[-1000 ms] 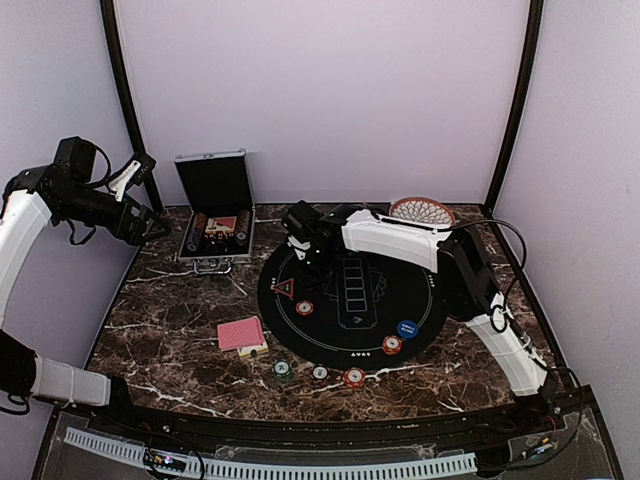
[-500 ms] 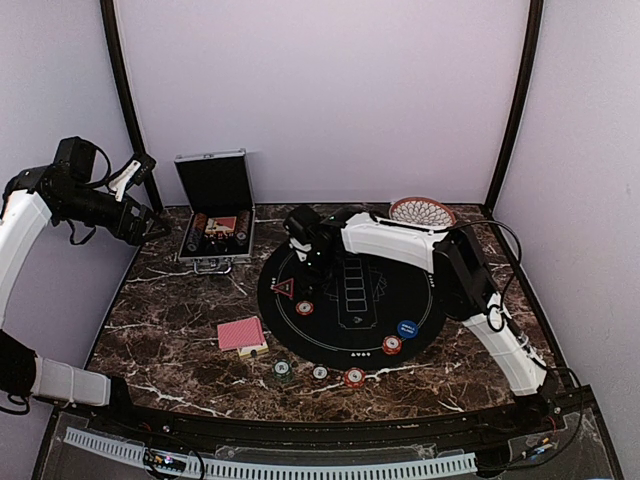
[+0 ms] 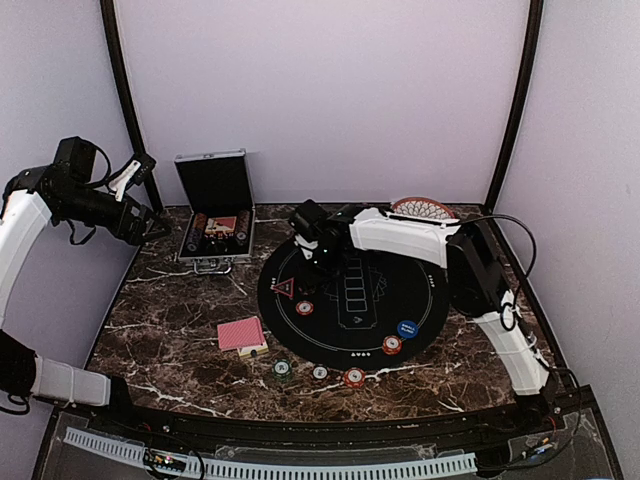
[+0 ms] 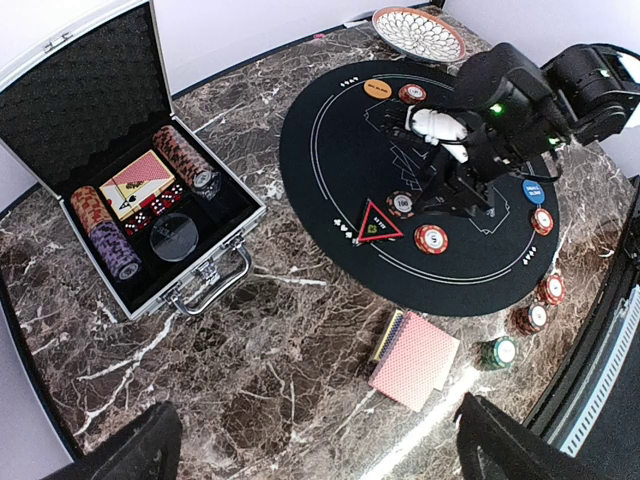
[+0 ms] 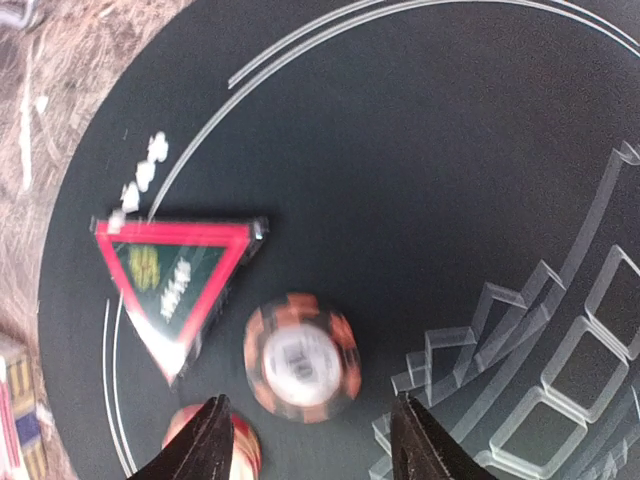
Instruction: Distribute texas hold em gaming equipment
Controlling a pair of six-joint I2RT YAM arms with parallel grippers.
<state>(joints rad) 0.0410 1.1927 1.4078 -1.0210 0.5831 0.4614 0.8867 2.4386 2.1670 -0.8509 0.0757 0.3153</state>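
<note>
The spread fingers of the right gripper flank a chip low in the wrist view, hemmed at left by the triangle and a red chip partly behind the finger there, while bare mat across the top and right of the frame leaves room to pass

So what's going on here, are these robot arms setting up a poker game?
Looks that way. The right gripper hangs open over the black round mat, just above a chip lying beside the triangle marker; whether it dropped it or will grab it, I can't tell. The left gripper is open and empty, raised off to the side. Several other chips dot the mat and its near edge, red-backed cards lie beside it, and the metal case stands open.
</note>
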